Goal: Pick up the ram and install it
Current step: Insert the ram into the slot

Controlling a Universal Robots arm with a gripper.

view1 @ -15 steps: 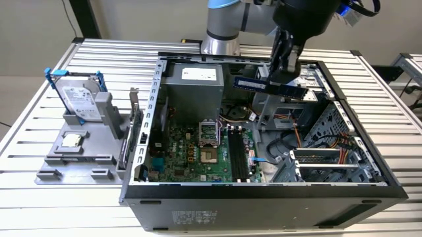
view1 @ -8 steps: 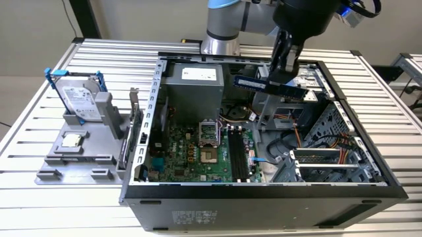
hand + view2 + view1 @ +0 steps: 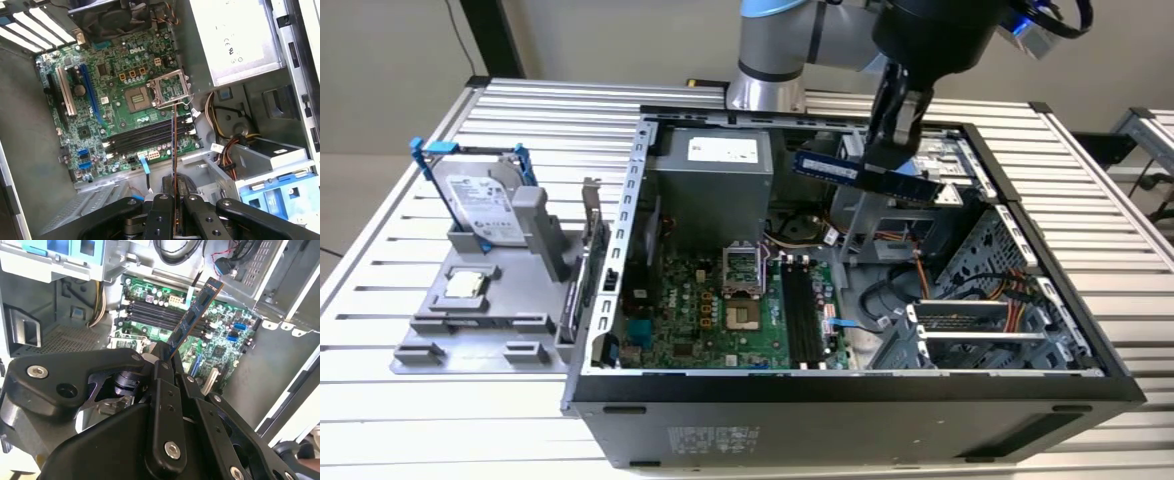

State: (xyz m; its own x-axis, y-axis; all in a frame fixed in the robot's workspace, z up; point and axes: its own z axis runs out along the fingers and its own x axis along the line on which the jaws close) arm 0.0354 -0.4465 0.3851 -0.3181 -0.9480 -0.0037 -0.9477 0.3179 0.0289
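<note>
My gripper [image 3: 887, 150] has its jaws closed tight on the ram [image 3: 861, 170], whose thin blue board sticks out beyond my fingertips, and I hold it in the air over the open computer case [image 3: 854, 400], with the motherboard [image 3: 707, 310] and its black memory slots [image 3: 801, 315] well below me.

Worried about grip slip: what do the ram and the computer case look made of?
By looks, the ram is rigid blue circuit board, matte, with dark chips along it; the computer case is likely painted sheet metal, dull grey, with thin folded, perforated walls.
</note>
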